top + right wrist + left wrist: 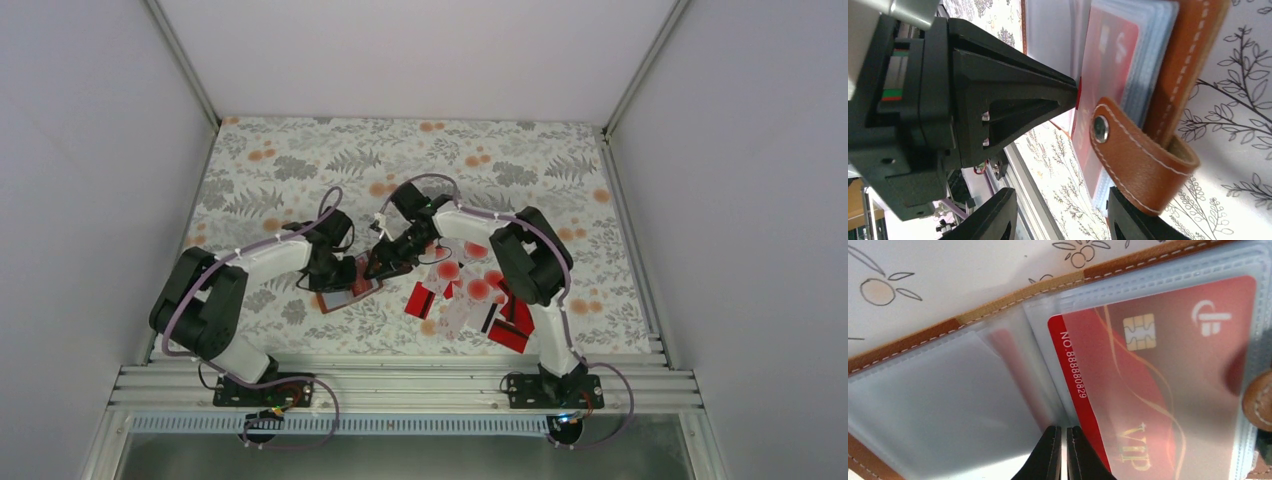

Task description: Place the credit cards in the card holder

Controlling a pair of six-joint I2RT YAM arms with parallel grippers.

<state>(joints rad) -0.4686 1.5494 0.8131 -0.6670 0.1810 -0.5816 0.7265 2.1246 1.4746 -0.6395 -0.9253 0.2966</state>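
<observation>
The card holder lies open on the counter, with one red card in its clear pocket. The left gripper is closed, its tips at the pocket edge. The right gripper is open, holding nothing. Other credit cards lie just to the right.

Table with pale floral-print top. On it: open brown leather card holder left of centre, loose heap of red and red-blotched white cards near its right.
</observation>
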